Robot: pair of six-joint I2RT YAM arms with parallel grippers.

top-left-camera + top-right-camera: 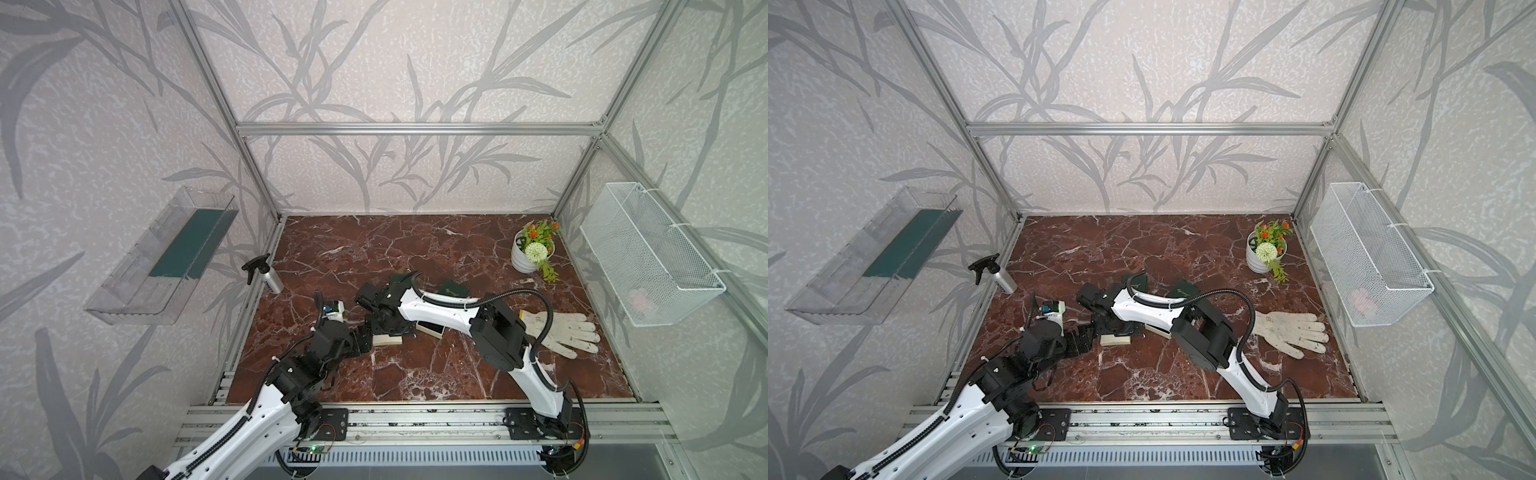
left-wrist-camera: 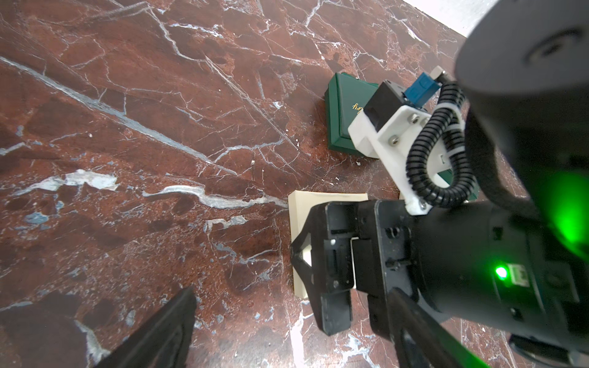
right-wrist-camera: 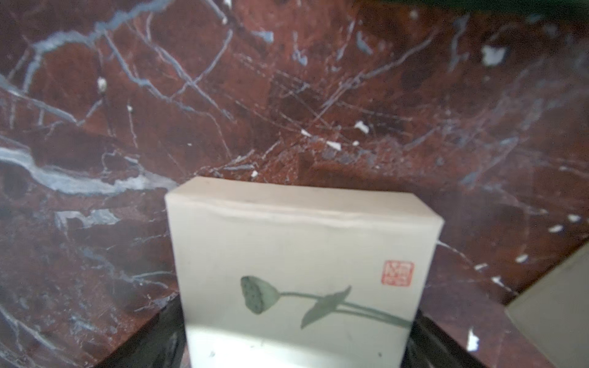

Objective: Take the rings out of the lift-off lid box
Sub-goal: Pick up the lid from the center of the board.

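Cream lidded box [image 3: 302, 242] (rings hidden) sits between wide-spread jaws of the right gripper [image 3: 297, 313]; whether they pinch it, I cannot tell. Just beside, the left gripper [image 1: 361, 338] gapes empty. Bare bench [image 1: 415, 374] runs to the front edge.

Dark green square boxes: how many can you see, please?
2 dark green square boxes: one beyond the wrist of the white right arm, one beyond its forearm; the arm may hide others.

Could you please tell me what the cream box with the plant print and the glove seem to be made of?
The cream box looks like matte paper-covered cardboard: its top edge shows a soft crease. The glove seems knitted cotton-like fabric, off-white, lying limp with dark stains; the weave is too small to confirm.
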